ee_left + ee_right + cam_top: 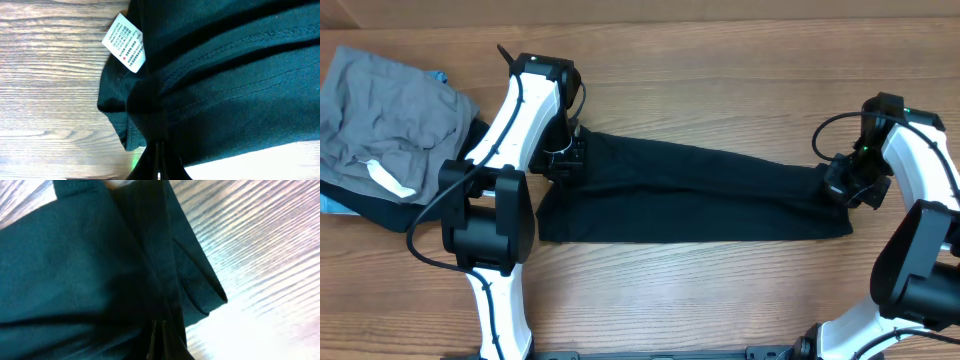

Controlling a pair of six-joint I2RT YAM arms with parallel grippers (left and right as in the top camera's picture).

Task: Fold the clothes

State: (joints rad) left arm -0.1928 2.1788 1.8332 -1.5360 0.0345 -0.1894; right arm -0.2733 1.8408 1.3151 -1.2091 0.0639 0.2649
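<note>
Black T-shirt [700, 195] in the middle of the overhead frame, drawn out into a long dark band across the wooden table [720, 290]. Reaches from left of the centre almost to the right edge, and is wider at the left end than at the right one. Held at both ends. At the left end, left gripper [568, 155] closed on the upper corner of the cloth; in the left wrist view, seen at the bottom centre [159, 155] with the two fingers pressed together and a bunch of black fabric [240, 85] pinched between them. Just above this bunch, a small white tag [125, 42] with printed lines, lying partly over the wood at the upper left of that frame. Stitched hems visible as lines across the cloth to the right of it. At the right end, right gripper [840, 185] also closed on the fabric; in the right wrist view, fingers together at the bottom centre [159, 335], with the shirt [75, 270] filling the left side and a hemmed corner hanging toward the lower right. Further out, in the upper left of the overhead frame, a crumpled grey garment [380, 110] with a white label, on top of a dark garment [380, 210], well apart from the shirt.
</note>
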